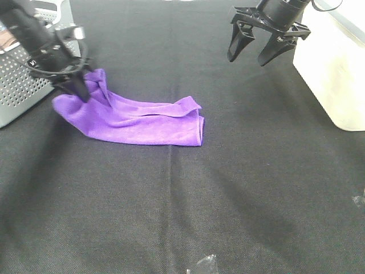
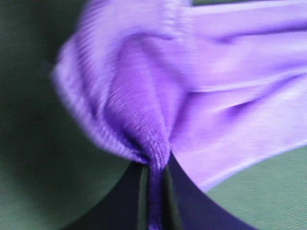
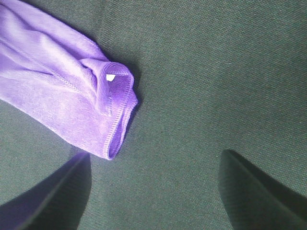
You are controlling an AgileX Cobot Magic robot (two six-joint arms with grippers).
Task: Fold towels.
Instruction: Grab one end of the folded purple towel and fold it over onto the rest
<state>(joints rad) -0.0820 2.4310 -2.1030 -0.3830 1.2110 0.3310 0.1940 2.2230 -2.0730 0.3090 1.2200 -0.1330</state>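
Towel (image 1: 134,117) lies rumpled on the black tabletop (image 1: 228,200) just beside the grey perforated crate (image 1: 20,85); left claw (image 1: 80,91) clamps its crate-side corner, right claw (image 1: 248,57) hangs spread, empty, far from the crate.

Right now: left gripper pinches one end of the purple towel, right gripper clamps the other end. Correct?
No. The right gripper is open and clear of the purple towel, holding nothing: the right wrist view shows its jaws spread above the black tablecloth. The left gripper does pinch one end.
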